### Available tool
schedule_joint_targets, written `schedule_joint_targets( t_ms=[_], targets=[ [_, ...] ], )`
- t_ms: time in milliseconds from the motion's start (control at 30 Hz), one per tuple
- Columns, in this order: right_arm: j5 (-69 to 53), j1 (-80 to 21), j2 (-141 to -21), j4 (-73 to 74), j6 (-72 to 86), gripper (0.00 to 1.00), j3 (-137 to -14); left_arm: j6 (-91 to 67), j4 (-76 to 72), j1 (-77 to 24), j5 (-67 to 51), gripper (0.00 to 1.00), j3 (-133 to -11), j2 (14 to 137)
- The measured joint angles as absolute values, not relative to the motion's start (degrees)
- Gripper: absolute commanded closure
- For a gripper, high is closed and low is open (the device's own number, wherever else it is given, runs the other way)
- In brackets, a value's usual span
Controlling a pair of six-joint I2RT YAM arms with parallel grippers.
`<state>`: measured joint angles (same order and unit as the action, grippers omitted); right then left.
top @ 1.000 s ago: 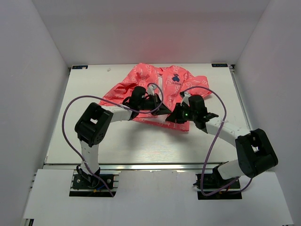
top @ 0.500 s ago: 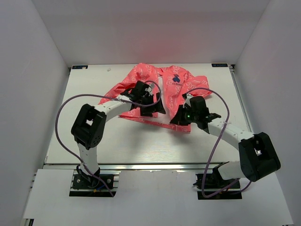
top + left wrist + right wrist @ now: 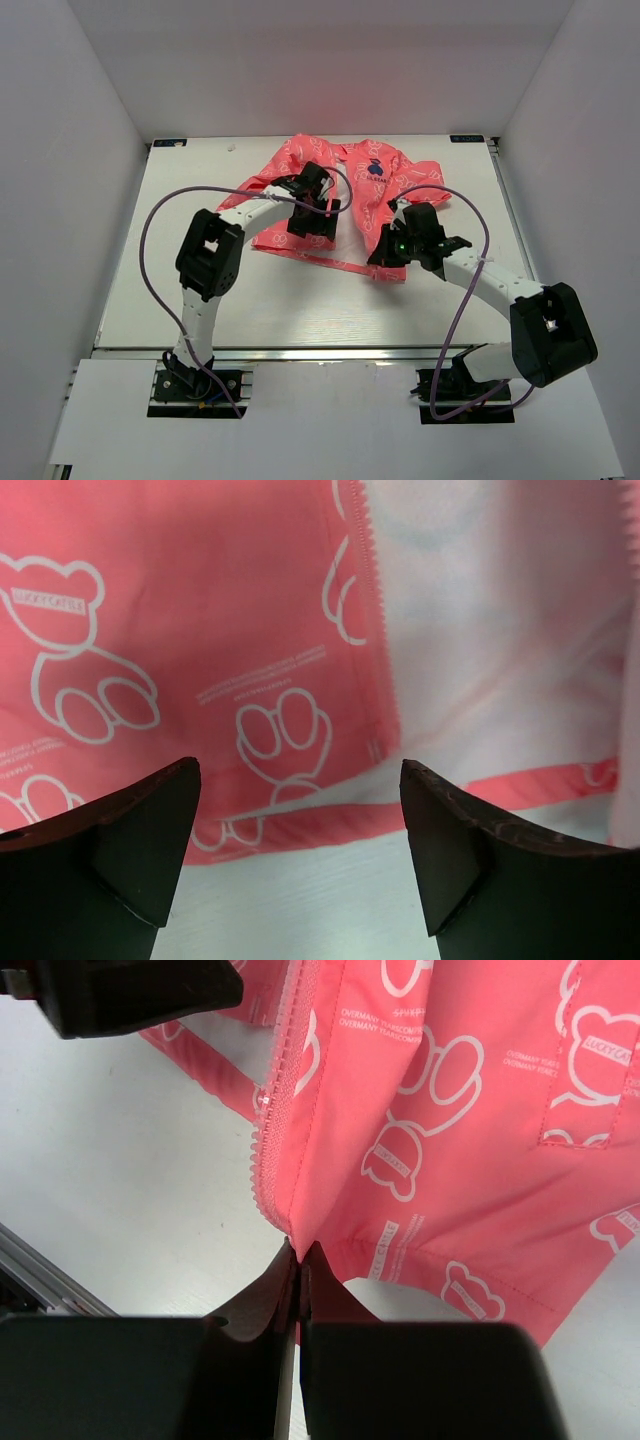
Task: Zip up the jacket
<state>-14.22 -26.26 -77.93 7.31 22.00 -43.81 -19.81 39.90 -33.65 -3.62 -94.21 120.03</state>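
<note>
You have all the zipping left: jacket (image 3: 372,205) lies open (teeth (image 3: 266,1140) unjoined), right gripper (image 3: 297,1256) pinching its hem corner, left gripper (image 3: 298,772) spread wide, empty.

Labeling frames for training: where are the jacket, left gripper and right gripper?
jacket (image 3: 372,168), top view, dark chest emblem.
left gripper (image 3: 300,772), left wrist view, midway between open fingertips.
right gripper (image 3: 297,1258), right wrist view, tips pinching jacket hem.

Jacket (image 3: 360,208) on table (image 3: 300,310) (far half); right tool (image 3: 296,1255) at its near edge.
</note>
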Motion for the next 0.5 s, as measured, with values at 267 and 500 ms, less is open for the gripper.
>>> schedule_joint_targets(
  t_ms=[267, 500],
  targets=[
    [-13.4, -26.3, -77.9, 8.0, 21.2, 1.00, -43.8, -16.1, 41.6, -34.5, -1.9, 0.12, -95.8, 123.1],
    [-13.1, -26.3, -78.1, 8.0, 21.1, 1.00, -43.8, -16.8, 41.5, -36.0, -0.2, 0.13, -96.5, 124.1]
  ],
)
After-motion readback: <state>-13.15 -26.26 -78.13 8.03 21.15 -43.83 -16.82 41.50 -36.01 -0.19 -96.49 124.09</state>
